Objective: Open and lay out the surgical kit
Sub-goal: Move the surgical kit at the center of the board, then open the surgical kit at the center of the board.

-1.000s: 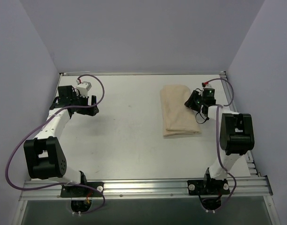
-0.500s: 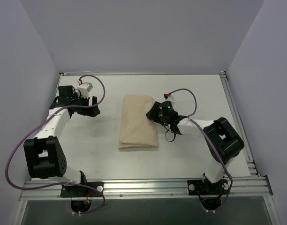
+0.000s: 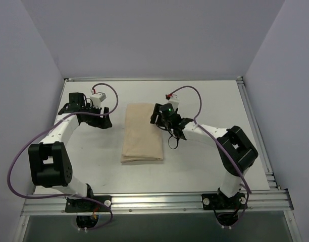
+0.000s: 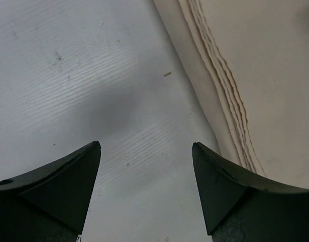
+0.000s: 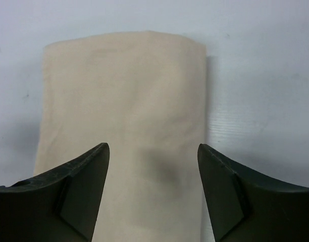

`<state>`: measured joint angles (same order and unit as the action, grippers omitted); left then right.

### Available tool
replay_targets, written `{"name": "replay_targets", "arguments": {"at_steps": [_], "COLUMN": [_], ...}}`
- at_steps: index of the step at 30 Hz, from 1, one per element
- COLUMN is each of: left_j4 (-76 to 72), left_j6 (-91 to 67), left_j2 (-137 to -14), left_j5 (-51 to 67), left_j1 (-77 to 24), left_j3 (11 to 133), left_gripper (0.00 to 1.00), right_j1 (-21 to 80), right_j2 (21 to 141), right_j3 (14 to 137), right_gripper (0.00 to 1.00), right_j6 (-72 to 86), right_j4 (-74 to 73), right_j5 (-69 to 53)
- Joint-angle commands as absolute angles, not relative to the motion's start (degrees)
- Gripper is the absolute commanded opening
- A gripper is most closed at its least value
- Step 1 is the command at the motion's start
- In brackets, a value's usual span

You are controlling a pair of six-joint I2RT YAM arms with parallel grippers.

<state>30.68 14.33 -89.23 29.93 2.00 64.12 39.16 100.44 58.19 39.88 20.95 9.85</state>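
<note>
Top external view: the left tool (image 3: pixel 104 119) sits over the far-left part of the white counter (image 3: pixel 195 161), its jaws spread and nothing between them. Its wrist camera shows bare counter under the gap of that tool (image 4: pixel 147 146), with the stacked fold lines of the cloth wrap (image 4: pixel 265 75) running just to the right.

The cloth wrap (image 3: pixel 142 132) is a beige bundle, still folded shut into a long rectangle with rounded far corners. It lies flat a little left of the counter's middle, its long side running from far to near. None of its contents show.

The right tool (image 3: pixel 155 115) is at the wrap's far right corner, its arm stretched across from the right base. In the right wrist view its tool (image 5: pixel 153 146) is released, jaws wide above the smooth cloth (image 5: pixel 124 101), pinching nothing.

A second ago the wrap lay on the right side of the counter. It has since slid leftward with the right tool, whose arm was then folded up close to its base. The left tool has edged toward the wrap.
</note>
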Motion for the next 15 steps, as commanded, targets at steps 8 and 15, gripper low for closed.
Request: {"name": "replay_targets", "arguments": {"at_steps": [8, 15], "left_j4": [33.31, 33.22], "left_j6": [15.38, 16.08], "left_j2": [-83.41, -80.42], "left_j5": [25.67, 24.78], "left_j1": [9.75, 10.2], "left_j3": [65.13, 63.81], "left_gripper": [0.82, 0.82], "right_j1": [61.07, 70.13], "right_j2": [109.05, 117.5], "right_j3": [83.74, 95.7], "right_gripper": [0.75, 0.76], "right_j6": [16.7, 13.89], "right_j4": [-1.56, -14.49], "right_j5": [20.12, 29.07]}}
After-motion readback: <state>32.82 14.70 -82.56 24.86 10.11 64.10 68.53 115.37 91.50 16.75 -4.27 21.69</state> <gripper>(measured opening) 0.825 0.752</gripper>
